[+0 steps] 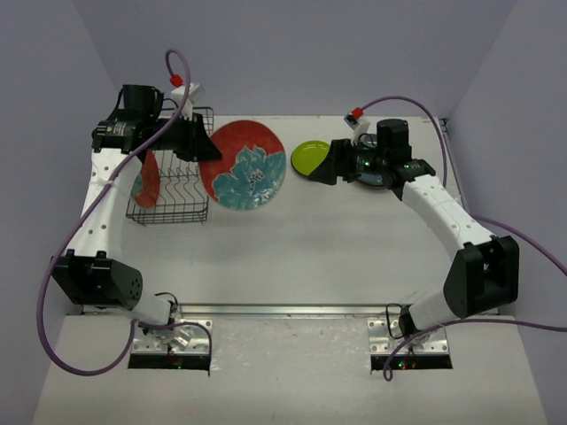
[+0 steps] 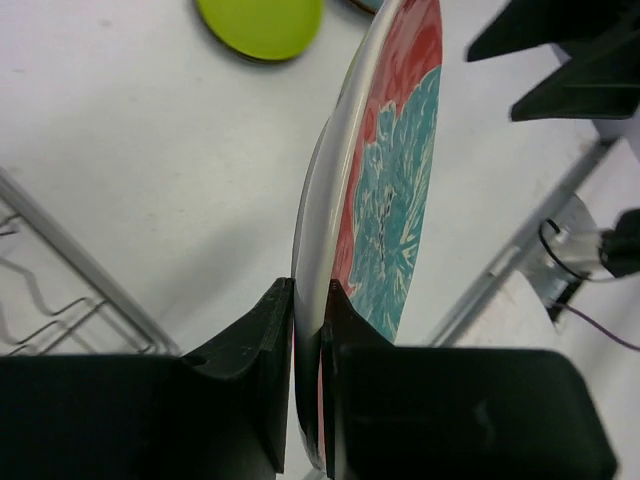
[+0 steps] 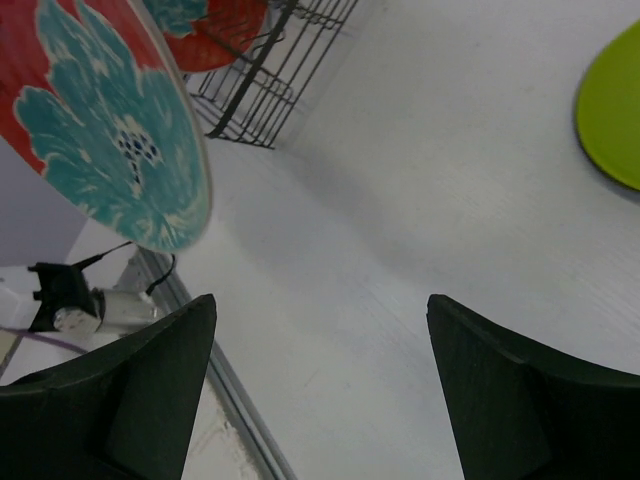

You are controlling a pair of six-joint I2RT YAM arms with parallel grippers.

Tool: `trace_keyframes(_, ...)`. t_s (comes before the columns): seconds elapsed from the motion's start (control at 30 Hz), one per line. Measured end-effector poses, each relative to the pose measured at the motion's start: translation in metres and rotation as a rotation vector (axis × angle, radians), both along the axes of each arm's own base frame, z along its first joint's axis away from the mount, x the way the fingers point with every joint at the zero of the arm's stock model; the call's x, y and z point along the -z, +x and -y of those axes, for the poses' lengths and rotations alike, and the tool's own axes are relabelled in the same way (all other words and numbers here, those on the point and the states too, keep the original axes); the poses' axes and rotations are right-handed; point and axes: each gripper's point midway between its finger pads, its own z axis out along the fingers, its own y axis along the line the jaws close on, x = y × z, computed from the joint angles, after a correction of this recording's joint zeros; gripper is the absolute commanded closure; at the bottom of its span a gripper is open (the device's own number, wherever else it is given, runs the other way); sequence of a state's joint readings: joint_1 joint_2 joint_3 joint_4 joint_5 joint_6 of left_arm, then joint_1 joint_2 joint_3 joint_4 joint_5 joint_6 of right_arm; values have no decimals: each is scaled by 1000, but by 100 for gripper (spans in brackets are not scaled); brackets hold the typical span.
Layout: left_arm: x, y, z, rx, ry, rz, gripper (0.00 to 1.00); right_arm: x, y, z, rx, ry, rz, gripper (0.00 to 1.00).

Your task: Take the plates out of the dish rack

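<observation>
Dish rack [image 1: 182, 193] holds a standing red plate [image 1: 150, 180].

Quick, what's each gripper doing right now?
Left gripper: closed on the red plate.
Right gripper: open, holding nothing.

plate [image 1: 148, 181] in rack [image 1: 177, 212], second plate [image 1: 244, 168] right of it
</observation>
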State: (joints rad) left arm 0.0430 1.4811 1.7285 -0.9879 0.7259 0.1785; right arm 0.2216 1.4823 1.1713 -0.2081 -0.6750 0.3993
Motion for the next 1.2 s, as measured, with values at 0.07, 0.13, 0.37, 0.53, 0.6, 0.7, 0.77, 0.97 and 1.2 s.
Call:
trace_keyframes(0.07,9,-12,23,82,-44,-45,100,-2,-14,-24,-77,17,2,15)
trace_keyframes(0.13,12,-22,37,137,-80,-77,100,-3,-27,-46,-147,27,5,15)
trace_keyframes(0.37,10,-31,46,196,-134,-88,100,-2,-57,-107,-324,57,-6,58)
trace_keyframes(0.53,16,-29,44,223,-111,-53,100,0,-60,-119,-357,100,-79,100)
trace_keyframes(0.6,16,-30,44,226,-124,-55,73,-3,-61,-119,-369,116,-78,100)
trace_keyframes(0.7,16,-29,43,211,-130,-50,39,-5,-58,-115,-354,135,-97,100)
trace_keyframes(0.77,15,-26,42,184,-132,-53,16,-3,-56,-109,-327,151,-123,100)
trace_keyframes(0.97,17,-10,32,77,-97,-46,0,31,-8,-25,-12,203,-305,100)
trace_keyframes(1.2,21,7,17,-28,-37,-24,0,66,48,138,502,304,-419,100)
